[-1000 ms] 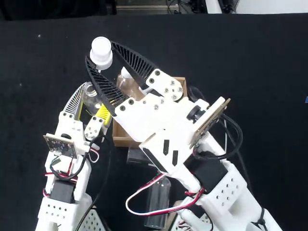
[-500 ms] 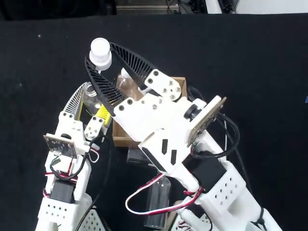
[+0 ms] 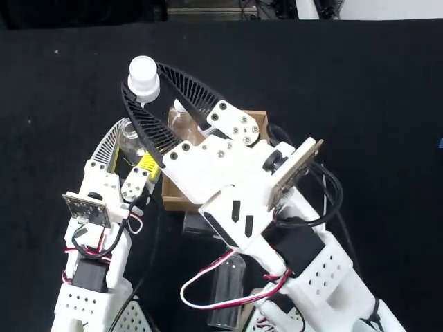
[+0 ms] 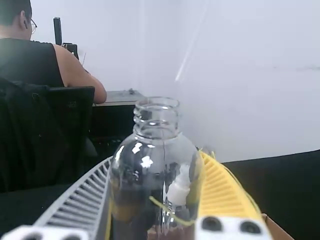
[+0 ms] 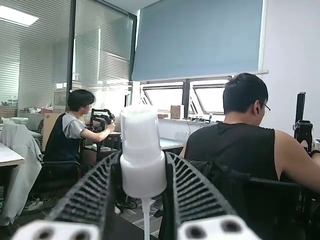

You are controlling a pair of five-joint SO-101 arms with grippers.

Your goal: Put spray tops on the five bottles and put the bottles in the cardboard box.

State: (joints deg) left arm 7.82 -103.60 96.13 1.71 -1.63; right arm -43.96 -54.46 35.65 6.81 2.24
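My right gripper [image 3: 144, 84] is shut on a white spray top [image 3: 143, 75], held high with its thin tube hanging down; the right wrist view shows the spray top [image 5: 141, 160] pinched between the black fingers. My left gripper [image 3: 131, 142] is shut on a clear open-necked bottle [image 3: 129, 135], upright, just below and beside the spray top. The left wrist view shows that bottle [image 4: 155, 170] between a grey and a yellow finger. The cardboard box [image 3: 259, 121] lies under the right arm; a capped bottle [image 3: 181, 114] rests in it.
Another clear bottle [image 3: 227, 287] lies on the black table near the front, under the right arm. A dark flat object [image 3: 197, 225] sits by the box's near side. The table's far half and right side are bare black cloth [image 3: 360, 83].
The right gripper with the spray top has come down slightly. The left arm and its bottle have stayed still.
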